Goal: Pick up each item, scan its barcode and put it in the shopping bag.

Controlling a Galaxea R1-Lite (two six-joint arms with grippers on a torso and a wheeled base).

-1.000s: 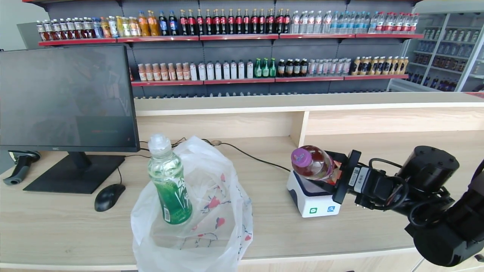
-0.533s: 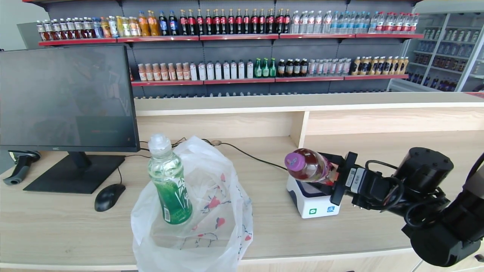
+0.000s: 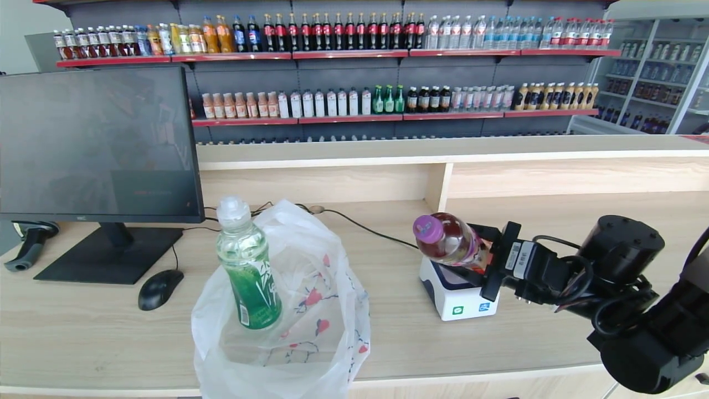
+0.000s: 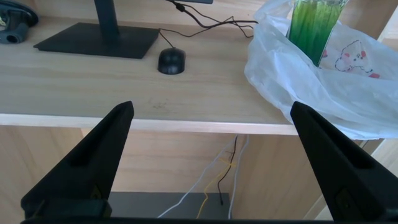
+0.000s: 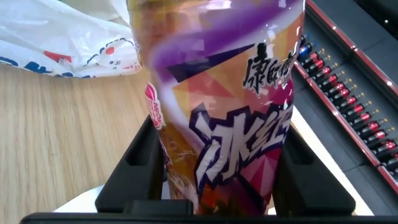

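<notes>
The shopping bag sits at the front edge of the surface, near its middle, with a green bottle upright inside. Toward the right end, the right end effector is clamped on the purple-capped bottle, held sideways just above the white scanner. A stretch of wood separates scanner and bag. The left end effector is held level, a little higher than the surface, fingers apart. A monitor and mouse occupy the left end, and drink shelves stand behind.
</notes>
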